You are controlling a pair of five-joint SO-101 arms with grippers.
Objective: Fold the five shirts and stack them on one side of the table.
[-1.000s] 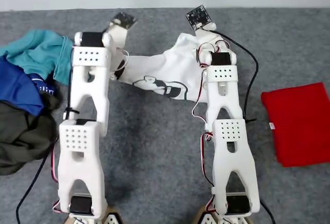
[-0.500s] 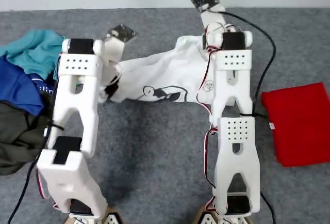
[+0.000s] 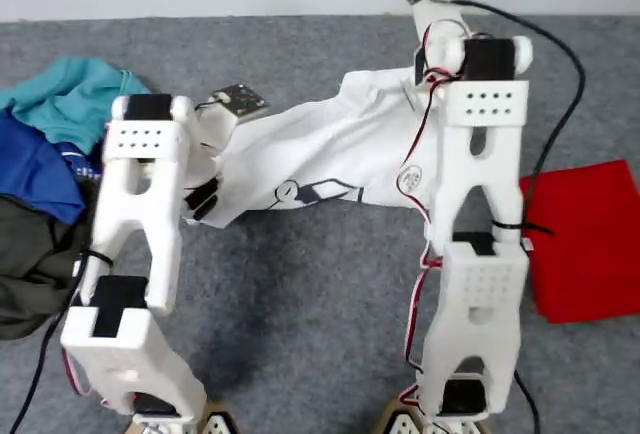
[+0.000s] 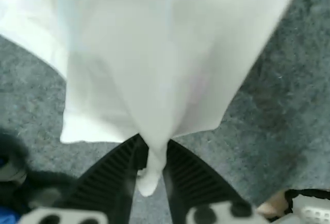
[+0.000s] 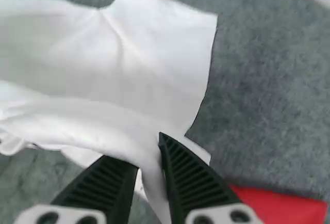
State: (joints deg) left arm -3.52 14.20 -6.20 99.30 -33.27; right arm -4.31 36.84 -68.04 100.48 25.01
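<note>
Pinching white shirt (image 3: 330,144) at one end in left gripper (image 4: 153,149), clamping its other end in right gripper (image 5: 147,154), holding it spread over grey table (image 3: 300,294).

Nothing legible is showing; the white shirt (image 3: 335,144) is carrying a black print (image 3: 318,192) too small to read.

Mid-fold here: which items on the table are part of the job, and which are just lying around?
Job: white shirt, pinched by left end effector and right end effector; folded red shirt; teal shirt, blue shirt and dark shirt heaped together.
Just there: black cable; grey table cover.
</note>
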